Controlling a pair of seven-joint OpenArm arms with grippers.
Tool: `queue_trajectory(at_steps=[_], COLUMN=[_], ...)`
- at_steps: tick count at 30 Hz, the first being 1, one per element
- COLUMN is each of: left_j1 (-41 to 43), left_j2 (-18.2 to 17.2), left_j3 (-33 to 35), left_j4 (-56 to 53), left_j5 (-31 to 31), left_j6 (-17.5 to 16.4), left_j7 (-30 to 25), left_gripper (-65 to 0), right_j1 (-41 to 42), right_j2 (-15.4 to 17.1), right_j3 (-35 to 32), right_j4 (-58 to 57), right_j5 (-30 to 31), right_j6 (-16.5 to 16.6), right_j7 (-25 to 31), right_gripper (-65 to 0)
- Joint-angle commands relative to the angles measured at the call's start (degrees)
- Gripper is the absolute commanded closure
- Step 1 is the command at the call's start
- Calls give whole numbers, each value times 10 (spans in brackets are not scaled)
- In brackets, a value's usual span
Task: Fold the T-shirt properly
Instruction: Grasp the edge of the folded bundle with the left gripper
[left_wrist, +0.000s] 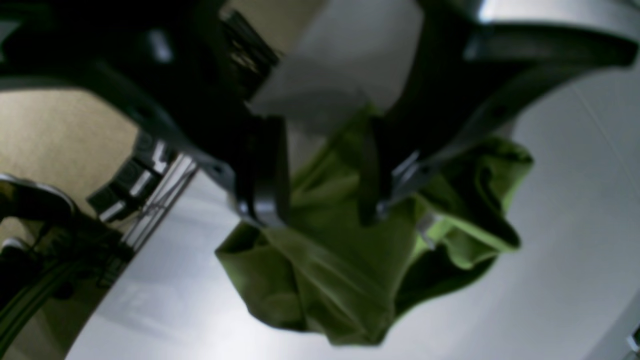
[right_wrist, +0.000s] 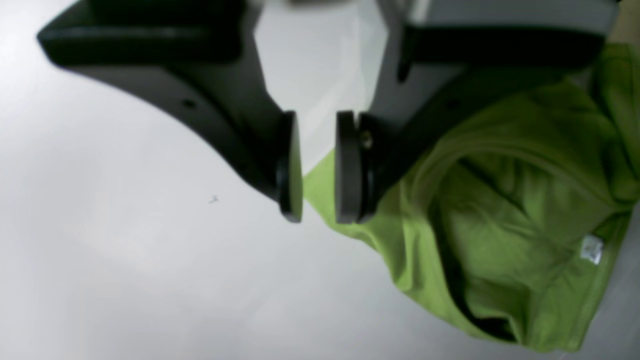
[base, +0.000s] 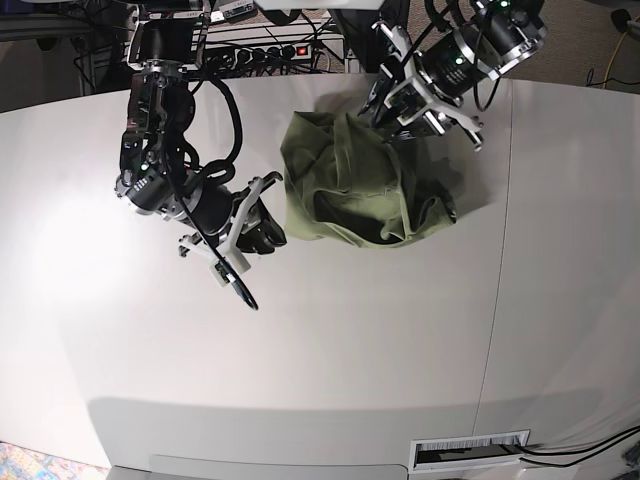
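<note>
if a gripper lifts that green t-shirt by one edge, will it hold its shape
Probably not: the T-shirt lies crumpled in soft folds, so it would likely droop. It looks light, and pushed across the smooth table it may bunch rather than slide.

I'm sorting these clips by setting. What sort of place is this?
Likely a robotics lab: two robot arms over a plain white table, a power strip with cables behind it, and a lone T-shirt.

i saw the t-shirt (base: 350, 180) as soft matt knit cloth; the table (base: 330, 340) looked smooth, faintly glossy; the right gripper (right_wrist: 318, 167) pads seemed matt black plastic.
</note>
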Motion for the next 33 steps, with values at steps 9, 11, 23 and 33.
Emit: queue_trajectory(at_steps=[9,11,23,33], left_j1=[-21,-31,-60,-59], left_j2=[8,8,11,14], left_j3=[134,159,189,189], left_j4=[-31,-45,-97,-101], left_j5=[210,252,310,310], left_j6=[4,40,115,117], left_j7=[-45,-44,-40,-40], left_gripper=[-210,-210,-210,-210], right_j1=[10,10,10,10], right_j2=[2,2,2,2], right_j3=[1,1,1,1], right_j4=[10,10,10,10], right_j5=[12,12,12,23], right_j6=[1,1,1,1], right_j7=[18,18,18,17], right_gripper=[-125,-125,-125,-125])
